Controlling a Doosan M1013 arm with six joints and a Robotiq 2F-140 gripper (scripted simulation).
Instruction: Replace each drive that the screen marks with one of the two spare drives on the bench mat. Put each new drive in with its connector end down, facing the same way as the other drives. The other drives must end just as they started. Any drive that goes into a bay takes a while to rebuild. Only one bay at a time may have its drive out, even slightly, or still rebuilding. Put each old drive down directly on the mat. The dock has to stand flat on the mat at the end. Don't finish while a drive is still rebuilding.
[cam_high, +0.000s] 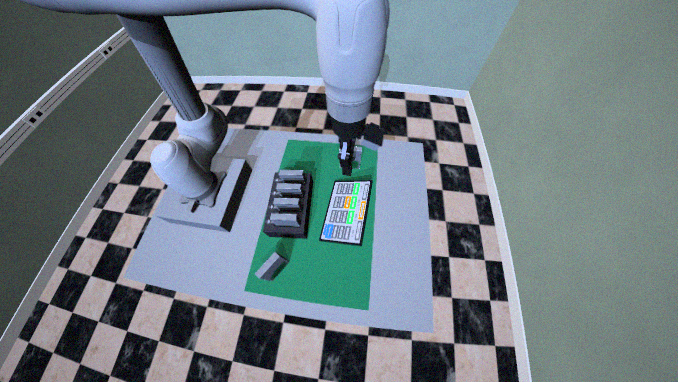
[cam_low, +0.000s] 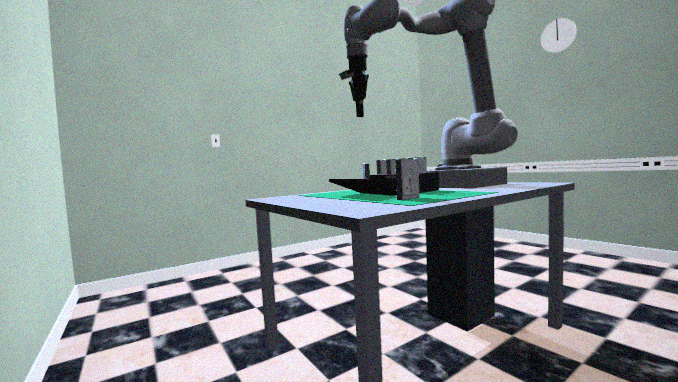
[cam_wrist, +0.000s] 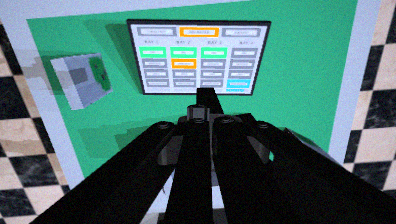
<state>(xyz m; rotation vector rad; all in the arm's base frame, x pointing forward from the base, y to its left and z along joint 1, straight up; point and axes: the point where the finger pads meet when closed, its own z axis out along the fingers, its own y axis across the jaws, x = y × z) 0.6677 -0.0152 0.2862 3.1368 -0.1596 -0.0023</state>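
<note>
My gripper (cam_high: 346, 173) (cam_low: 360, 116) (cam_wrist: 204, 101) is shut and empty, high above the mat near the screen. The dark dock (cam_high: 295, 232) (cam_low: 382, 184) stands on the green mat (cam_high: 325, 280) (cam_low: 460, 194) (cam_wrist: 305, 30) with a drive in each of its several bays. The screen (cam_high: 327, 240) shows green boxes in the top row under bays 1, 2 and 3, an orange box in bay 2's second row, a blue box at bay 4's bottom, and an orange middle header. One loose drive (cam_high: 271, 266) (cam_low: 410, 179) stands near the dock's end. Another loose drive (cam_high: 357, 156) (cam_wrist: 82, 81) stands at the mat's far end, partly behind my gripper in the top view.
The mat lies on the grey table (cam_high: 400, 260) (cam_low: 310, 207). The robot's base block (cam_high: 220, 210) (cam_low: 470, 177) stands beyond the dock. In the wrist view my fingers hide most of the dock, and a slanted grey edge shows at their right.
</note>
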